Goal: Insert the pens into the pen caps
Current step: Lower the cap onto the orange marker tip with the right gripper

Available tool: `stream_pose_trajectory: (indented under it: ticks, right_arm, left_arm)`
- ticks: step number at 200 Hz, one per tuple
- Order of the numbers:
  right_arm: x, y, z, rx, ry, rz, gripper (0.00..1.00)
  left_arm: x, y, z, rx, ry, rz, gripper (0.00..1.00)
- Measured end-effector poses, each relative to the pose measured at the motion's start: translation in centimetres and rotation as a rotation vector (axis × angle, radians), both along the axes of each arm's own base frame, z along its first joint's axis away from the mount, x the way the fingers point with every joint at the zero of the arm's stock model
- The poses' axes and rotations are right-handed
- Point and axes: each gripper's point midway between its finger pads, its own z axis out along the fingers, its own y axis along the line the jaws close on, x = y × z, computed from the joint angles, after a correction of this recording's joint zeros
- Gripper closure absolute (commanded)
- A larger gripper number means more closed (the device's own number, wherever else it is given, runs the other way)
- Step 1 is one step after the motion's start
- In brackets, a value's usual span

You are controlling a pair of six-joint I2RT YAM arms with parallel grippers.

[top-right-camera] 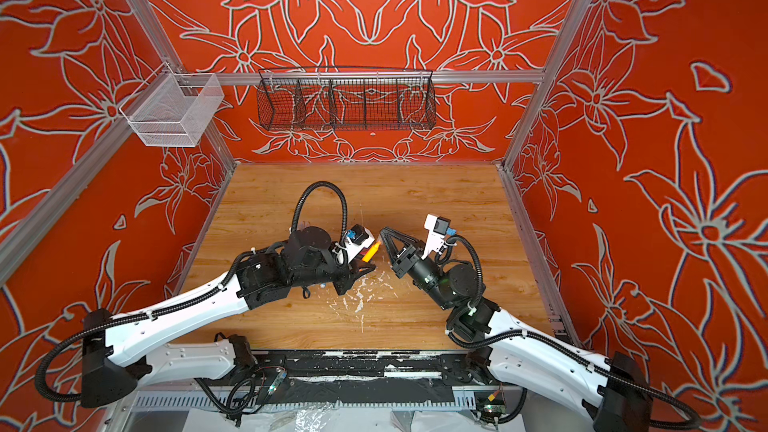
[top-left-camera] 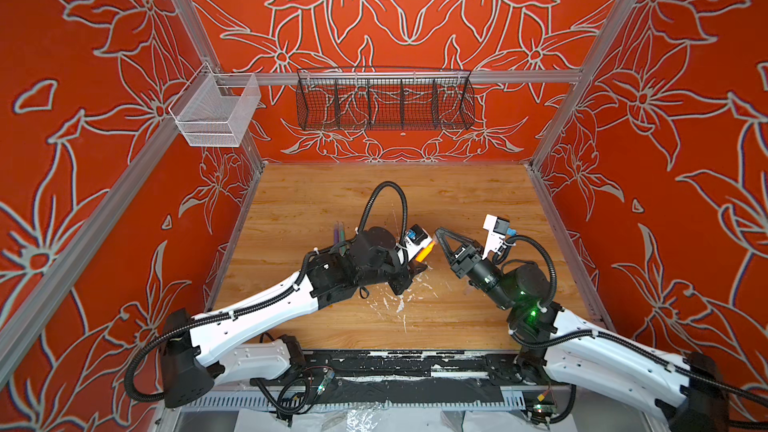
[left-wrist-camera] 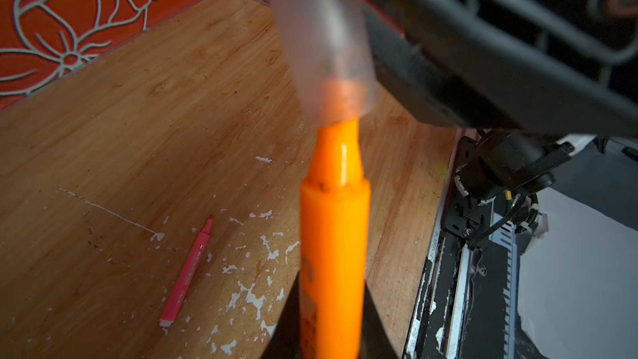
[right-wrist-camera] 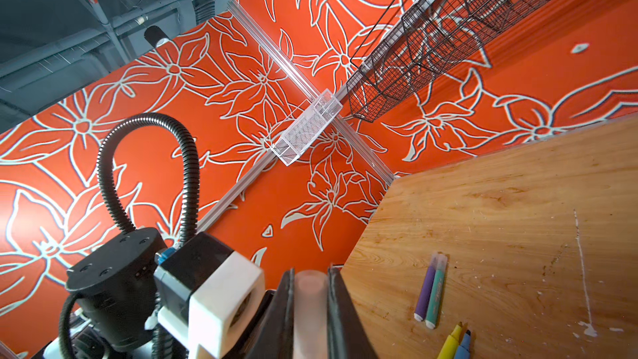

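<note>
The left gripper [left-wrist-camera: 331, 333] is clamped tight on the lower barrel of the orange pen [left-wrist-camera: 333, 253], its dark fingers pressed to either side. The right gripper [right-wrist-camera: 310, 278] is pinched just as tight on a clear pen cap [right-wrist-camera: 309, 302], which fills the narrow gap between its fingers. The two meet nose to nose above the middle of the wooden table [top-left-camera: 457, 193], raised off the wood and well apart from the metal-framed side edges. The far half of the board, toward the back wall, lies open.

Seen from the left wrist, the pen's tip sits inside the cap's mouth (you can see orange through the cloudy plastic), while the pen's wide shoulder stands outside the rim. Pen and cap are nearly in line.

On the wood just beyond the left arm, a purple pen [right-wrist-camera: 425, 288] and a green pen [right-wrist-camera: 435, 291] lie side by side, touching. A yellow pen [right-wrist-camera: 450, 340] and a blue pen [right-wrist-camera: 464, 343] lie near them. A pink-red pen [left-wrist-camera: 188, 274] lies flat among the white paint flecks [top-left-camera: 399, 305], below the left wrist. A black wire basket [top-left-camera: 384, 103] and a white mesh basket [top-left-camera: 216, 112] hang on the rails, high above it all.
</note>
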Motion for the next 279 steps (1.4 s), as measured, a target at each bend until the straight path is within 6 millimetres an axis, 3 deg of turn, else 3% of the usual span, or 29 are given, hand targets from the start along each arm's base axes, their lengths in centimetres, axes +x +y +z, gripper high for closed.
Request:
stream_pose_trajectory:
  ticks: [84, 125, 167, 228, 279]
  right_arm:
    - [-1.3, 1.9, 0.7, 0.029, -0.045, 0.056, 1.0]
    - [-1.9, 2.1, 1.0, 0.017, -0.07, 0.047, 0.7]
    - [-2.8, 2.2, -0.6, -0.042, -0.065, 0.063, 0.45]
    - [-4.2, -0.1, 0.9, -0.028, -0.106, 0.055, 0.36]
    - [-4.8, 0.2, 1.0, -0.047, -0.12, 0.089, 0.33]
  left_arm:
    - [-1.5, 0.5, 1.1, -0.137, 0.076, 0.011, 1.0]
    - [-1.5, 0.3, 1.8, -0.173, 0.088, 0.017, 1.0]
    - [-1.4, 0.0, 3.9, -0.231, 0.018, -0.008, 1.0]
    - [-2.2, 0.1, 4.5, -0.209, -0.074, -0.084, 1.0]
    - [-2.5, -0.7, 1.6, -0.101, -0.058, -0.154, 1.0]
